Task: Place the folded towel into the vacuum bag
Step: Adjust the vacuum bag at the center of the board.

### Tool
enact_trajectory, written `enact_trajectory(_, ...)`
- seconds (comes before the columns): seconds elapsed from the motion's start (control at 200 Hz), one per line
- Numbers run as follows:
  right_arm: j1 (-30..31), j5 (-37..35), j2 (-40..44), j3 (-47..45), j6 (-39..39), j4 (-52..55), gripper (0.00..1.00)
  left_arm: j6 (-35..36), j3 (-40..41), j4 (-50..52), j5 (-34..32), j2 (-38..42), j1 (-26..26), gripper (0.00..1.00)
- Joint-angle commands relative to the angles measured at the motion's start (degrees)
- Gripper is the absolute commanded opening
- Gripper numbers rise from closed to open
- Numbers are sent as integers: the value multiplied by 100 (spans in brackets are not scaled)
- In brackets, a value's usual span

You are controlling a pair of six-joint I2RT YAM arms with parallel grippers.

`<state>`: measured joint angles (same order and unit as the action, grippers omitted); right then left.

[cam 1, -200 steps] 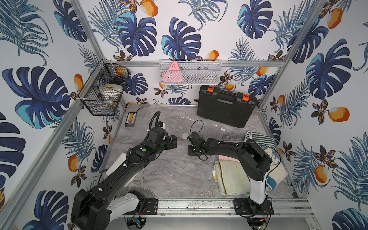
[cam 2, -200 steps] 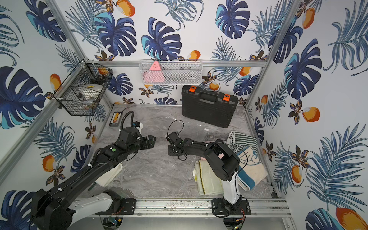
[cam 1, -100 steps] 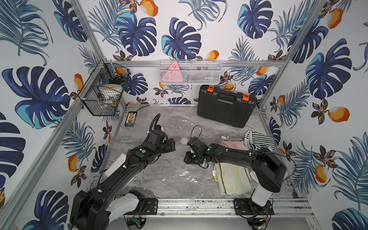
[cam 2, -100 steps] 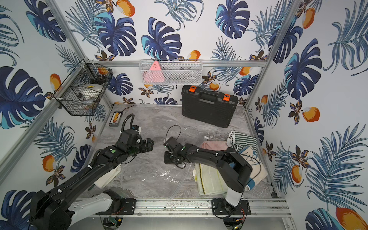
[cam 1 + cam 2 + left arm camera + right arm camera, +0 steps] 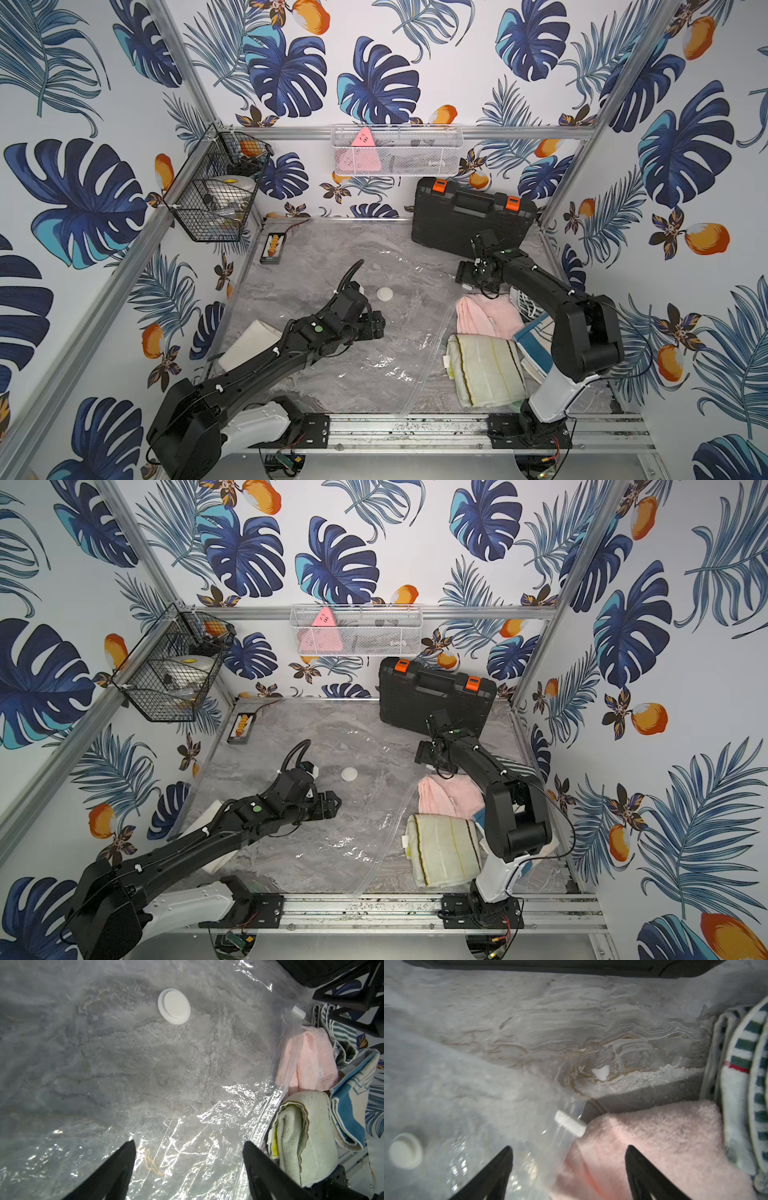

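Holding left claw (image 5: 188,1142) and right claw (image 5: 569,1147) spread wide, empty, over vacuum bag (image 5: 187,1105) on grey marbled tabletop (image 5: 332,245), leaf-print walls (image 5: 374,83) around.

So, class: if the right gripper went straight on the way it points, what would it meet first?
Probably the vacuum bag, at its zip edge by the white slider clip, dead ahead of the open right gripper; the pink towel lies just beside. Depth is unclear.

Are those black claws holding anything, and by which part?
Nothing is held. The left claw is open above the clear crinkly plastic vacuum bag; the right claw is open near the folded pink terry towel.
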<state>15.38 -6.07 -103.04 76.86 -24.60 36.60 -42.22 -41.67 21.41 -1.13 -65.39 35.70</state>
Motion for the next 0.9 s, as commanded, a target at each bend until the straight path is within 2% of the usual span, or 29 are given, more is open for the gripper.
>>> enact_trajectory(0.0, -155, 189, -380, 145, 201, 23, 88, -324, 110, -90, 86, 77, 10, 86)
enact_trajectory(0.165, -347, 1496, -692, -42, 269, -629, 82, -609, 455, 219, -143, 451, -1, 86)
enact_trajectory(0.235, -348, 1732, -791, -56, 263, -722, 75, -774, 657, 205, -182, 554, -2, 86)
enact_trajectory(0.28, -348, 1871, -822, -88, 272, -797, 67, -891, 810, 149, -195, 577, 5, 86)
enact_trajectory(0.345, -342, 2046, -761, -164, 254, -955, 48, -1069, 1077, -46, -180, 558, -20, 86)
enact_trajectory(0.43, -304, 2333, -572, -234, 191, -1095, 28, -1259, 1370, -355, -95, 448, -50, 85)
enact_trajectory(0.545, 38, 2654, -27, -154, 13, -934, 12, -1439, 1607, -696, -94, 288, -53, 85)
enact_trajectory(0.615, 410, 2650, 470, -100, -197, -751, 7, -1495, 1733, -905, -133, 182, -63, 85)
enact_trajectory(0.716, 808, 2517, 1211, 21, -447, -378, 7, -1543, 1847, -1227, -185, -100, -87, 85)
enact_trajectory(0.896, 572, 2194, 2551, -288, -599, 312, 7, -1408, 1823, -1951, -222, -1032, -195, 85)
